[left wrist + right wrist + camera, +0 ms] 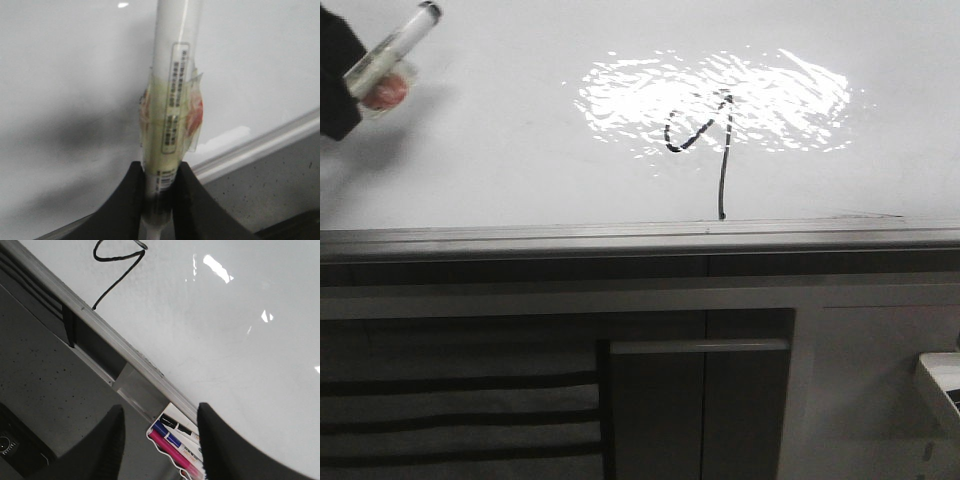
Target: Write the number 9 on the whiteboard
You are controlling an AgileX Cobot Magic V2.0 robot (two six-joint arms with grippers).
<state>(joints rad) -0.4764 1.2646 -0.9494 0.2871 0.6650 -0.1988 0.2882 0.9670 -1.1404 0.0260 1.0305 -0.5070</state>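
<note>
The whiteboard [500, 150] fills the upper half of the front view, and a thin black number 9 [705, 135] is drawn on it inside the glare patch, its tail running down to the grey rail [620, 238]. My left gripper [370, 85] is at the far upper left, well away from the figure, shut on a white marker [395, 45] wrapped in tape. The left wrist view shows this marker [172, 100] clamped between the black fingers [127, 200], pointing over the board. My right gripper [160, 415] stands open beside the board edge; the number 9 [117, 262] lies far from it.
A white box of coloured markers [175, 445] lies below the open right gripper, next to the rail [125, 352]. Under the board are grey cabinet panels [700, 400] with black cables [460, 420]. A white tray corner [940, 385] shows at the right edge.
</note>
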